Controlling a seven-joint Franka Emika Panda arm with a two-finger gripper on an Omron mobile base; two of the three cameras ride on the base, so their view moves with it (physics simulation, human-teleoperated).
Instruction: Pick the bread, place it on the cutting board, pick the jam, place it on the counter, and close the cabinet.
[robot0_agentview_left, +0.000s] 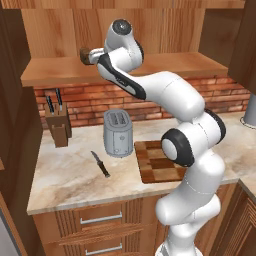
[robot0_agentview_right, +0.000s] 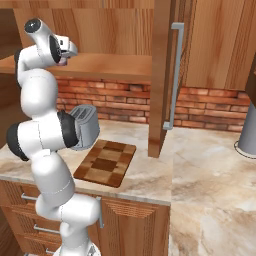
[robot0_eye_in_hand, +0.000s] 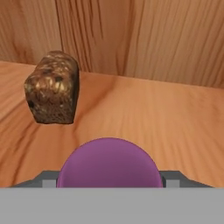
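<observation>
Even bright rendered light, soft shadows, hand view perhaps blurred

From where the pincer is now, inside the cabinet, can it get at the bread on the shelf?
Probably not yet. The pincer appears shut on the purple jam jar, so its jaws are occupied. The bread stands apart on the cabinet shelf, with nothing in front of it; the jar must go first.

A silver toaster (robot0_agentview_left: 118, 133) stands between a knife block (robot0_agentview_left: 59, 125) (wooden) and cutting board.

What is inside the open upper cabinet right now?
On its shelf sit the bread and the jam, which sits between the end effector fingers. Its lid is hidden.
</observation>
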